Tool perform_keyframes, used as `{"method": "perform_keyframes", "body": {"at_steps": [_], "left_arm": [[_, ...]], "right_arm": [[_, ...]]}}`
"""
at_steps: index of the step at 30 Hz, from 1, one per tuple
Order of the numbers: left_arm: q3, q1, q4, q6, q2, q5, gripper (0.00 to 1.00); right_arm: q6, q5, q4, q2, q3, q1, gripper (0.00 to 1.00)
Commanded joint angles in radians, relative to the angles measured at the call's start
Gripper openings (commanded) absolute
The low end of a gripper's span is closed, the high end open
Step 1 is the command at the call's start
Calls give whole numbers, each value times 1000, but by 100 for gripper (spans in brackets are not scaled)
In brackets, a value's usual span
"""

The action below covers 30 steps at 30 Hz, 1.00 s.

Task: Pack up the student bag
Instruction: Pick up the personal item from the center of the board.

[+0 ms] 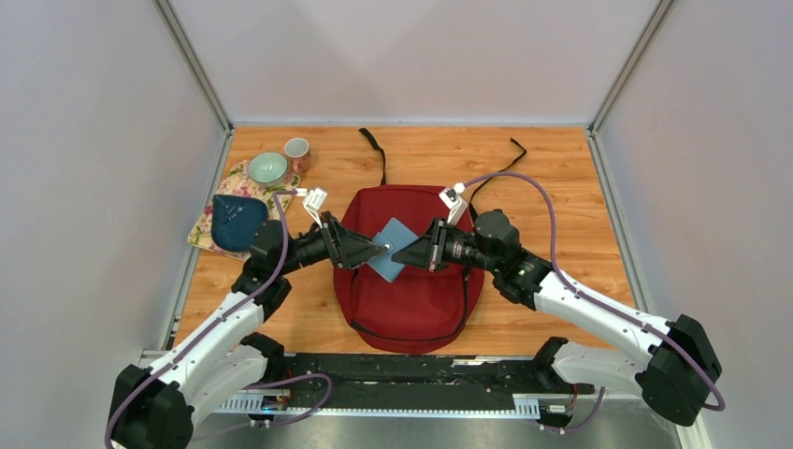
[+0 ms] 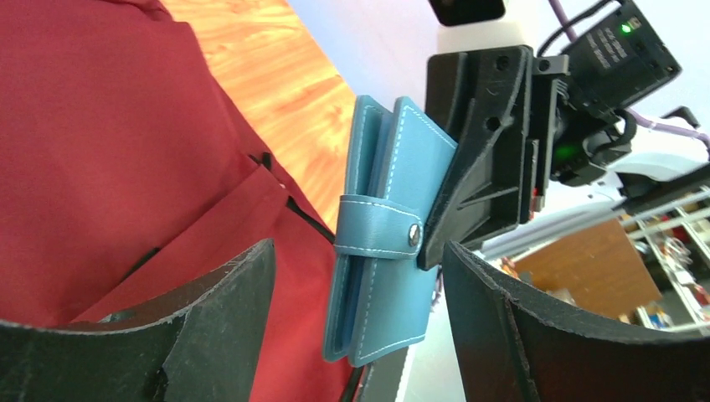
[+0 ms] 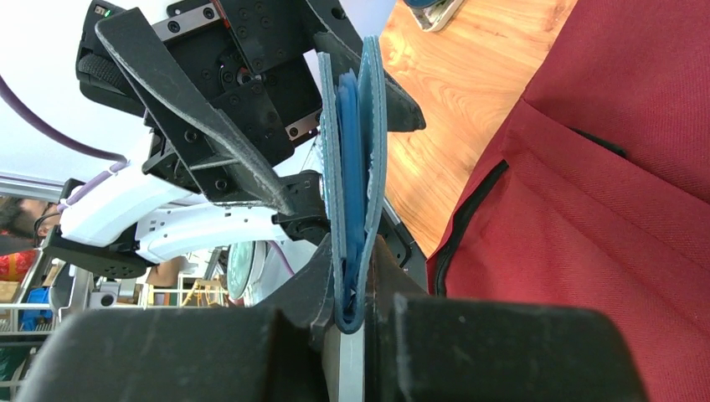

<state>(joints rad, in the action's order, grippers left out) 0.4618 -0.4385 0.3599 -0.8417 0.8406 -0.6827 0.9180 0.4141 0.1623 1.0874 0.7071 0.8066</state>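
The bag (image 1: pixel 411 304) is dark red with black straps (image 1: pixel 377 150). The wallet (image 2: pixel 381 251) is teal-blue with white stitching and a silver snap (image 2: pixel 414 236). The pouch (image 1: pixel 234 220) is dark blue and lies on a floral cloth (image 1: pixel 202 232). The bowl (image 1: pixel 268 168) is pale green and the cup (image 1: pixel 297 150) is pink. The bench (image 1: pixel 561 187) shows orange wood grain.

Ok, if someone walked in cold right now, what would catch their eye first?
Their eye would land on the small teal-blue leather wallet with a snap strap, held up over the large dark red fabric backpack in the middle of the wooden table. The right gripper is clamped on its edge, while the left gripper faces it with jaws spread wide on either side of the wallet.
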Motion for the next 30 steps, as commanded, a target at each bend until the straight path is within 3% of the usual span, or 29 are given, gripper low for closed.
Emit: {"method": "perform_keyframes", "body": {"at_steps": [1, 7, 10, 16, 17, 20, 21, 24, 30], "left_arm": [[-12, -3, 186, -77, 25, -138, 80], [-32, -3, 182, -73, 14, -158, 79], [-51, -2, 191, -79, 8, -153, 67], [-71, -3, 218, -96, 15, -153, 19], [-69, -3, 220, -94, 18, -155, 6], [-71, -2, 220, -99, 23, -150, 0], [-74, -2, 221, -102, 23, -144, 0], [-87, -3, 238, -117, 18, -132, 0], [-150, -3, 384, -200, 11, -75, 0]], "right_arm": [[-11, 25, 45, -23, 19, 0, 0], [-2, 18, 54, -30, 12, 0, 0], [2, 28, 63, -27, 12, 0, 0], [5, 34, 68, -26, 11, 0, 0], [4, 35, 68, -26, 12, 0, 0], [-4, 26, 45, -23, 15, 0, 20], [-4, 22, 25, -23, 17, -1, 39], [-13, -9, -1, -30, 11, 0, 62], [7, -64, -6, -53, -21, -12, 67]]}}
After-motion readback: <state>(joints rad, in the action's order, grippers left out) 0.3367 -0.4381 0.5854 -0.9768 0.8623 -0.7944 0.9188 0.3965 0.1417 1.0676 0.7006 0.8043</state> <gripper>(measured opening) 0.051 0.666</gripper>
